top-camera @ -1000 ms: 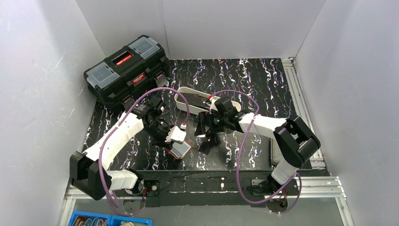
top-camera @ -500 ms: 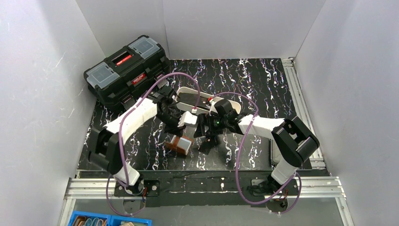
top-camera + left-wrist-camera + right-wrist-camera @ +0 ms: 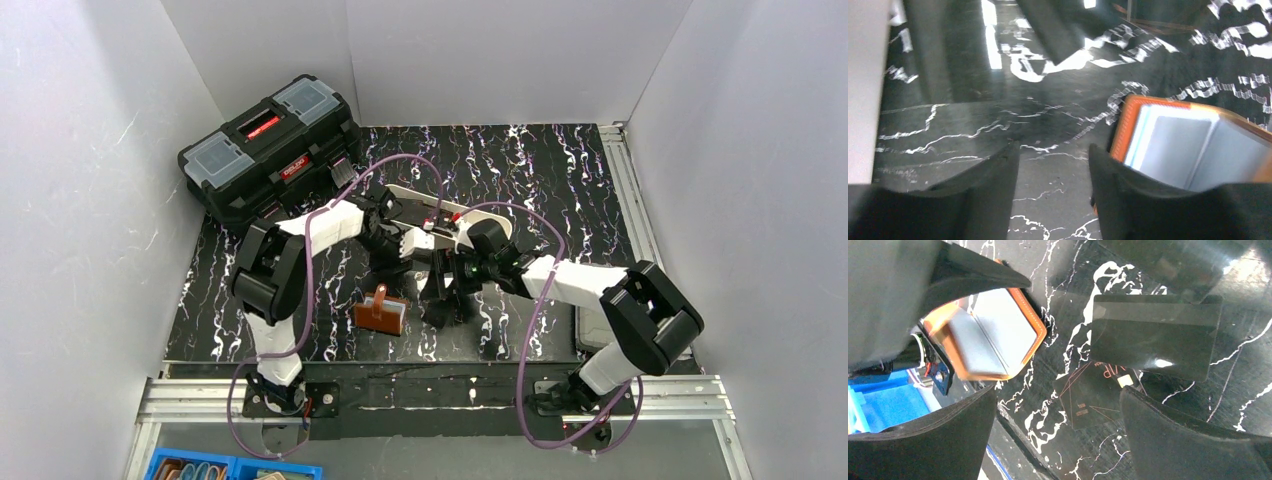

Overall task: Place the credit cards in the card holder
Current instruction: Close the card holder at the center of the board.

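Toolbox (image 3: pixel 270 150): far left, out of play.
Right gripper (image 3: pixel 1058 440): jaws wide apart, empty, poised over the cards, likely to lift 1.
Left gripper (image 3: pixel 1053 190): jaws apart, empty, beside the holder, perhaps to steady it.
Card holder (image 3: pixel 381 314): near centre, spread open for loading.
Credit cards (image 3: pixel 1155 342): at least 2, overlapping, flat, just right of the holder.

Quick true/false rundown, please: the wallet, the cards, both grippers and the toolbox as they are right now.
1. The wallet is open. True.
2. The left gripper holds the wallet. False: its jaws are open and empty, with the wallet beside them.
3. Several cards lie on the table below the right gripper. True.
4. The right jaws are shut on a card. False: they are open and hold nothing.
5. The toolbox is open. False: its lid is shut.
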Available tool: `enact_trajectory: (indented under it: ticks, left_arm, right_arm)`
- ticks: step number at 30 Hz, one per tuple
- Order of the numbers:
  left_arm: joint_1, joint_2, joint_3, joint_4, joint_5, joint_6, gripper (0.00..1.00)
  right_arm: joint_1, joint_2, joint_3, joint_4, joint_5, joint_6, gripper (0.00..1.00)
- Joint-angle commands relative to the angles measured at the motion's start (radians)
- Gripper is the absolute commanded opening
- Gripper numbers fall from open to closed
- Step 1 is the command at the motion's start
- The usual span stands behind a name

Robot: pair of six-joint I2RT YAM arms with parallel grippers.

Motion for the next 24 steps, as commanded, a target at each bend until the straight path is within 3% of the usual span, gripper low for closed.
enact_trajectory:
  ticks: [1,2,5,11,17,21,24]
  left_arm:
    - [-0.004,0.017,0.079,0.067,-0.082,-0.135,0.73]
    - [-0.001,0.002,0.075,0.064,-0.086,-0.138,0.87]
    - [0.022,-0.066,0.052,0.031,-0.077,-0.157,0.94]
    - [0.172,-0.199,0.068,-0.048,-0.022,-0.195,0.94]
    - [0.316,-0.309,0.115,-0.281,0.059,-0.112,0.94]
    - [0.399,-0.362,0.138,-0.426,0.098,-0.086,0.94]
    - [0.455,-0.385,0.146,-0.501,0.132,-0.071,0.94]
  right_arm:
    - [0.024,-0.038,0.033,0.044,0.004,-0.053,0.98]
    - [0.035,-0.038,0.043,0.039,0.011,-0.063,0.98]
    - [0.079,-0.035,0.081,-0.005,0.046,-0.096,0.98]
    - [0.14,-0.08,0.053,0.038,0.068,-0.139,0.98]
    - [0.271,-0.101,0.052,0.063,0.139,-0.278,0.99]
    - [0.384,-0.031,0.142,-0.005,0.297,-0.404,0.98]
    - [0.403,0.055,0.212,-0.062,0.396,-0.424,0.98]
